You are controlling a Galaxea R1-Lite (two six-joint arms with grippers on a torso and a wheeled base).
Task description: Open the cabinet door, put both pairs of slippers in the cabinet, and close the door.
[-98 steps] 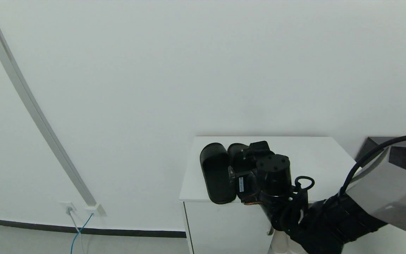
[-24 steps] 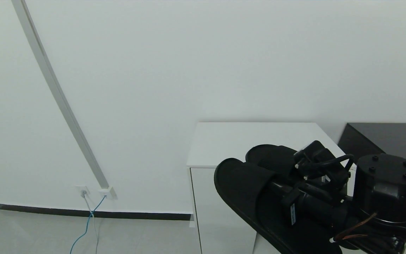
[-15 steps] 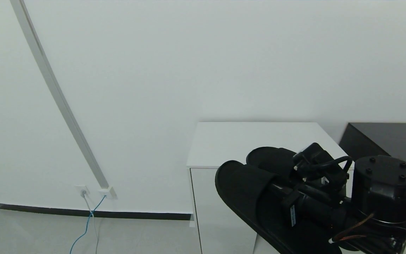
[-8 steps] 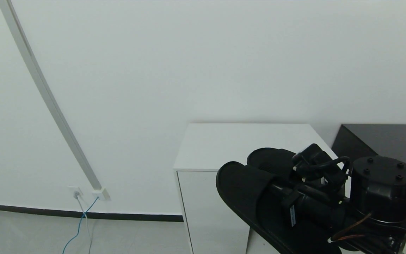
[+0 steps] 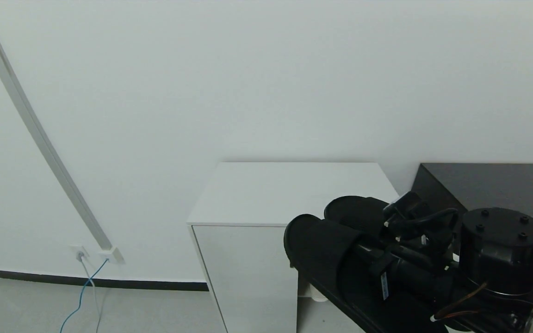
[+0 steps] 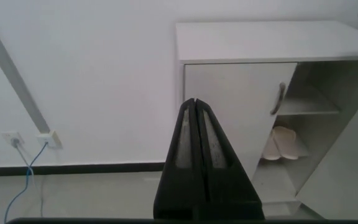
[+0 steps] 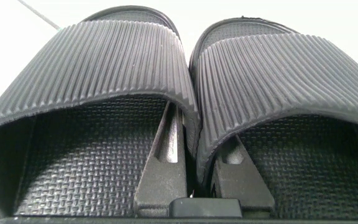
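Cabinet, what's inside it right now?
In the cabinet, on its open side, pale slippers lie on a lower shelf. The closed door covers the other half, so nothing there can be seen.

Two black slippers (image 7: 98, 62) side by side, openings toward the camera. Ribbed straps arch over diamond-textured footbeds. Gripper (image 7: 197, 134) clamps the touching inner edges of the pair, with one finger (image 7: 166, 165) lying inside each slipper on its footbed. Plain white background above the toes.
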